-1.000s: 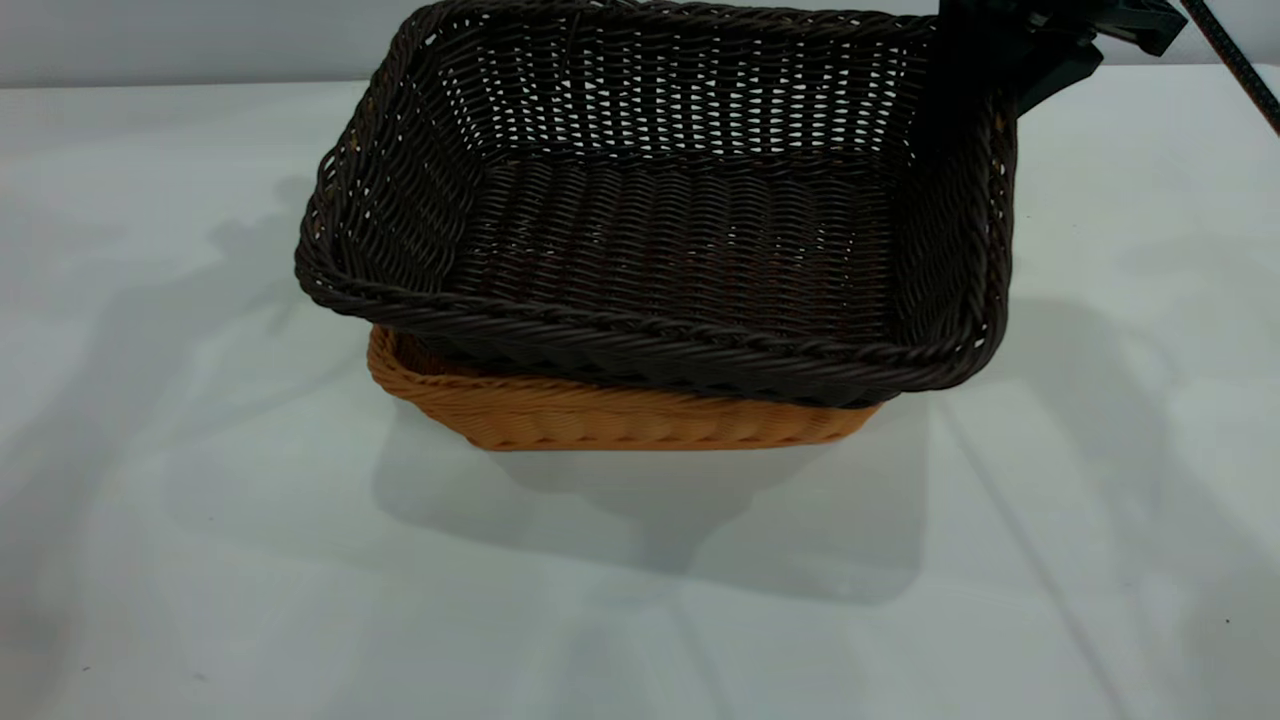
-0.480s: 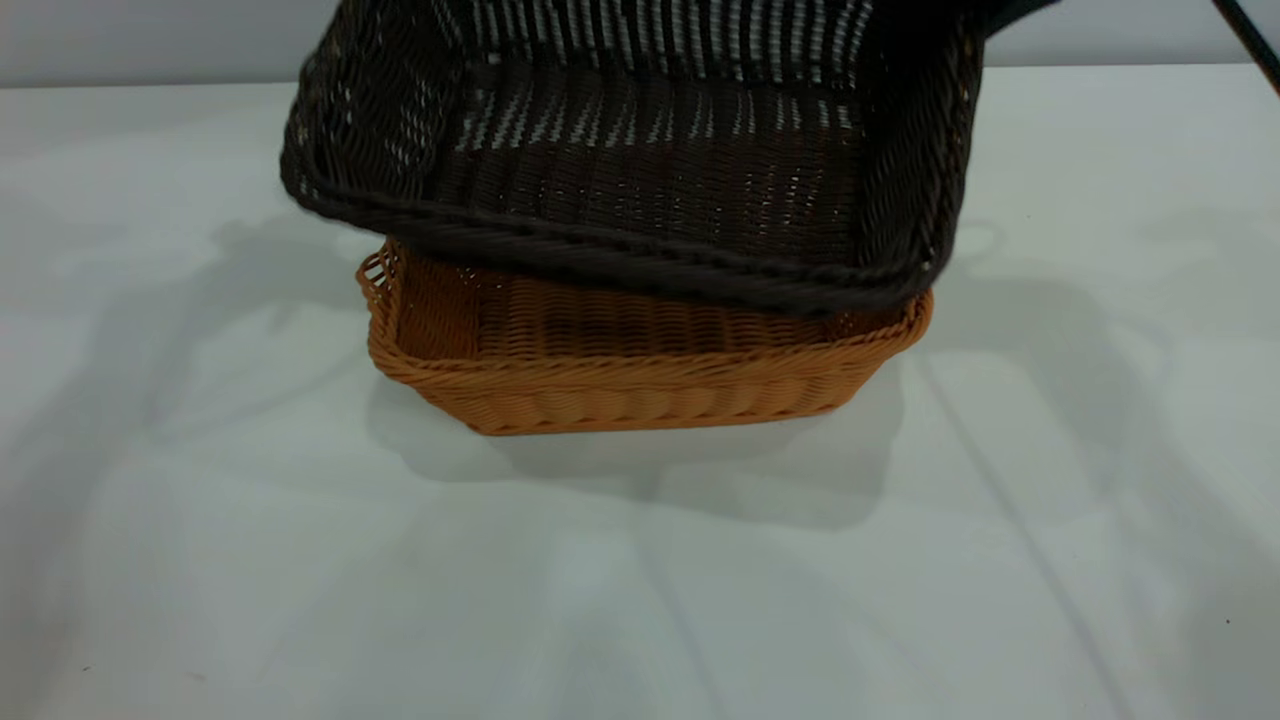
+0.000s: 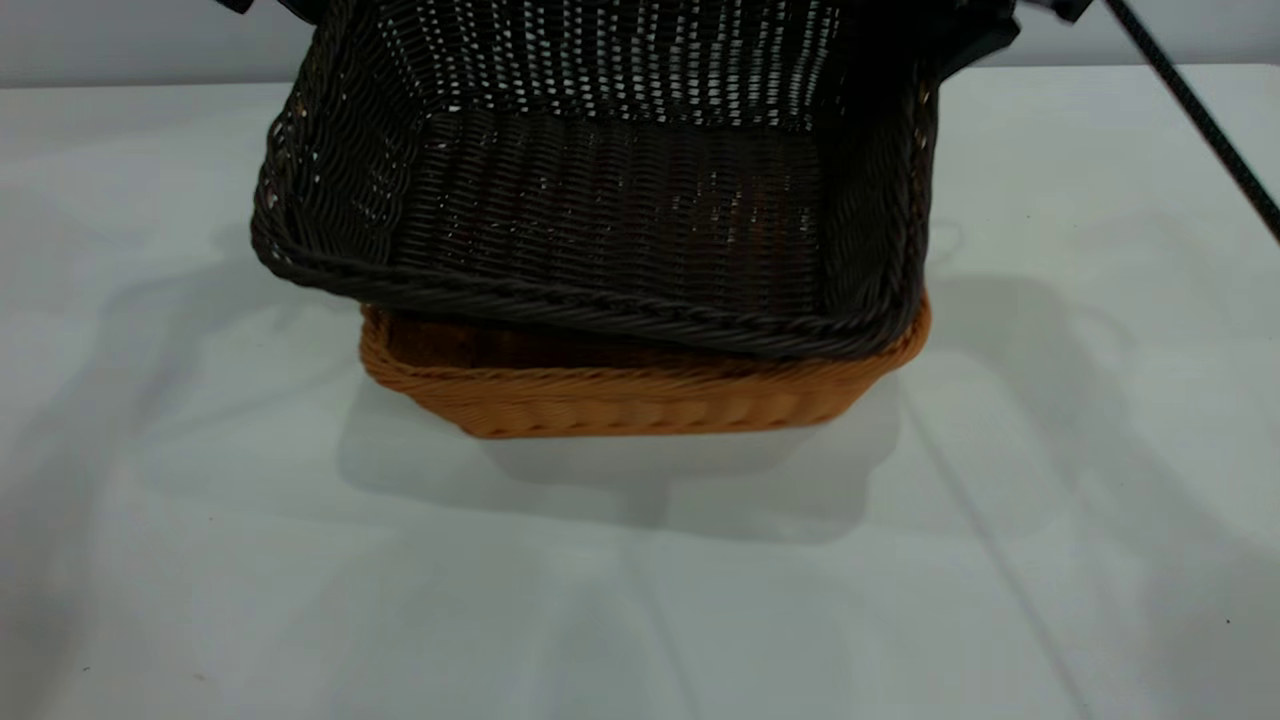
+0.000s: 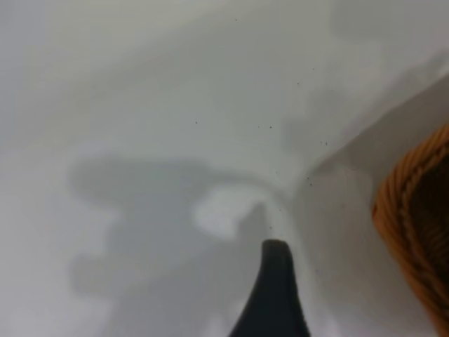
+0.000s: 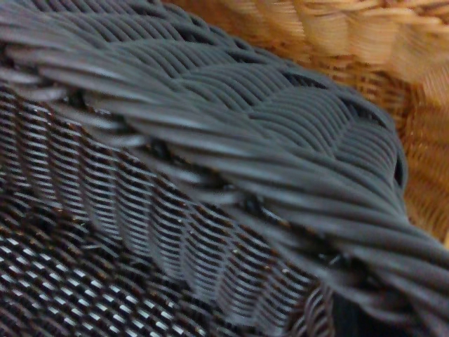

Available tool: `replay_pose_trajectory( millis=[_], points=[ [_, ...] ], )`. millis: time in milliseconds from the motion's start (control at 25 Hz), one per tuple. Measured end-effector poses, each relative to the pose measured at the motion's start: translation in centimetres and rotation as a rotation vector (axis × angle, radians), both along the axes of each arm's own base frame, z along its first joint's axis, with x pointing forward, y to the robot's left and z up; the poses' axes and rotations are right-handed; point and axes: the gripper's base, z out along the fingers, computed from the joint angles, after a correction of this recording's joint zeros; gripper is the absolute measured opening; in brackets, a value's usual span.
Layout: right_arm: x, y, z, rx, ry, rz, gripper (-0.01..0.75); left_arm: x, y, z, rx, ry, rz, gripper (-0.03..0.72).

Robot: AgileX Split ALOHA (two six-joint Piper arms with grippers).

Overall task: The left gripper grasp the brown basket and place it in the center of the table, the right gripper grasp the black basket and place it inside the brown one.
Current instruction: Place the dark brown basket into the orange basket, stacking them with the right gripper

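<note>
The brown basket [image 3: 640, 400] stands on the table [image 3: 640, 600] near its middle. The black basket [image 3: 620, 200] hangs tilted over it, far side raised. Its near rim lies low over the brown basket's opening and its left corner overhangs the brown rim. My right gripper [image 3: 965, 40] is shut on the black basket's right rim at the top edge of the exterior view. In the right wrist view the black rim [image 5: 231, 140] fills the picture, with the brown weave [image 5: 365, 42] behind it. My left gripper [image 4: 330, 274] is open and empty over bare table; one finger [image 4: 277, 288] shows beside the brown basket's rim [image 4: 417, 217].
A black cable [image 3: 1190, 110] runs down from the right arm at the upper right. Bare tabletop lies in front of the baskets and on both sides. A grey wall [image 3: 100, 40] runs behind the table.
The black basket first rose and shifted left, then came down. Its near rim now covers the brown basket's inside, which showed half a second ago. The brown basket has stayed in place.
</note>
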Motion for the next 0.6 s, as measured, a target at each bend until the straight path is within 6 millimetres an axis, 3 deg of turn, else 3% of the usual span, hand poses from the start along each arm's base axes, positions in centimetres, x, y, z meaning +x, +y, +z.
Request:
replay_pose_trajectory(
  millis=[600],
  points=[
    [0.3, -0.1, -2.5, -0.026, 0.045, -0.008, 0.110, 0.0, 0.0, -0.2, 0.000, 0.006, -0.001, 0.550]
  ],
)
